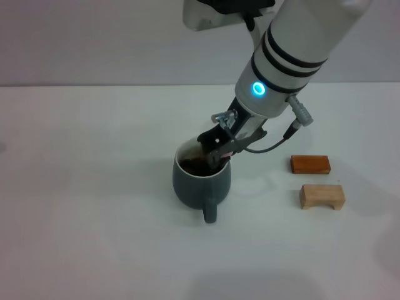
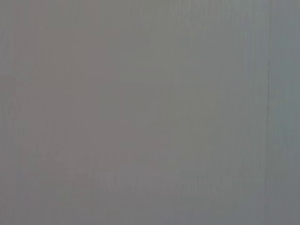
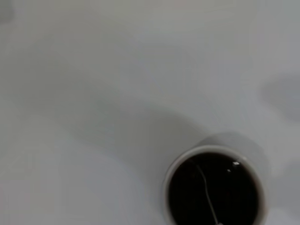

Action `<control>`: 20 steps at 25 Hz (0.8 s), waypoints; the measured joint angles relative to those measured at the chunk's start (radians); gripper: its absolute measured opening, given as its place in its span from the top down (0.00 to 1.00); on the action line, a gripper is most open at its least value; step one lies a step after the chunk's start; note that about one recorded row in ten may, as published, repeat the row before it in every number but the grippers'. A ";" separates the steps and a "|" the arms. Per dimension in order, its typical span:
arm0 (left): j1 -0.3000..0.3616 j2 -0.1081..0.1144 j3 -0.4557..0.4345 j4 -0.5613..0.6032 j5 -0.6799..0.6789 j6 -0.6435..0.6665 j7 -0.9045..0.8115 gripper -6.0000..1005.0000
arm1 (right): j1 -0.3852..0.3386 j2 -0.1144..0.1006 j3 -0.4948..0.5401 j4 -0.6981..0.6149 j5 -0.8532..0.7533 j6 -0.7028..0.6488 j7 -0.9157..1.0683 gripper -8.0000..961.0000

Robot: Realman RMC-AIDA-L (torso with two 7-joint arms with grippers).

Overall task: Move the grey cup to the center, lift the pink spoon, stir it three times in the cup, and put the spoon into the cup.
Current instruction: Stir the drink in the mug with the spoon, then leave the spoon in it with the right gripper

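While the right arm reaches down from the upper right of the head view, its end effector [image 1: 215, 153] sits at the far right rim of the grey cup [image 1: 201, 181], fingertips dipping just inside the mouth. The fingers look drawn close together, and they pinch the pink spoon, a sliver of which shows between the dark fingers in the head view. The cup stands upright on the white table [image 1: 94, 219], near the middle of it, with its loop handle pointing toward the robot. Dark liquid fills the white inside. From the right wrist view the cup [image 3: 213, 190] shows from above, and a thin pale line crosses the dark liquid. To the right of the cup, well apart from it, lie an orange-brown wooden block [image 1: 310, 164] and a tan wooden block [image 1: 322, 196] just nearer the robot. The left end effector is not seen.
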 joint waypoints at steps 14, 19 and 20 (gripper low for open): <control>-0.002 -0.001 0.002 0.001 0.000 0.000 0.000 0.95 | 0.000 -0.005 0.000 -0.005 0.016 -0.044 -0.001 0.87; -0.002 0.001 0.001 0.000 0.000 0.000 0.000 0.95 | 0.003 0.001 -0.006 0.010 0.040 -0.022 -0.001 0.87; -0.002 0.001 0.001 0.000 0.000 0.000 0.000 0.95 | 0.003 0.002 -0.007 0.010 0.039 -0.013 -0.001 0.87</control>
